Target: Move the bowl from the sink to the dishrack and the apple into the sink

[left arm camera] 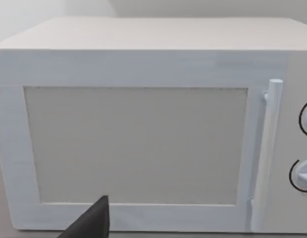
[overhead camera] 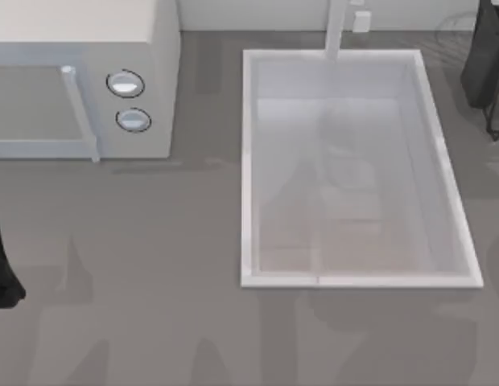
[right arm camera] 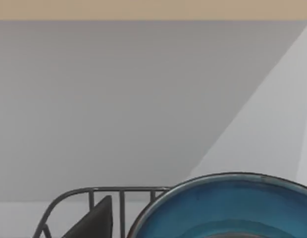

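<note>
Right end effector (right arm camera: 94,218) beside bowl (right arm camera: 232,208), dishrack (right arm camera: 69,196).

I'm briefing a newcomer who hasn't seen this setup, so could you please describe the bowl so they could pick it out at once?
Start from the big white sink in the top view; past its far right corner stands the black wire dishrack. In the right wrist view, the bowl sits right by that rack's wire rail. It is the one round, glossy blue thing with a thin dark rim, among white and grey fixtures.
</note>
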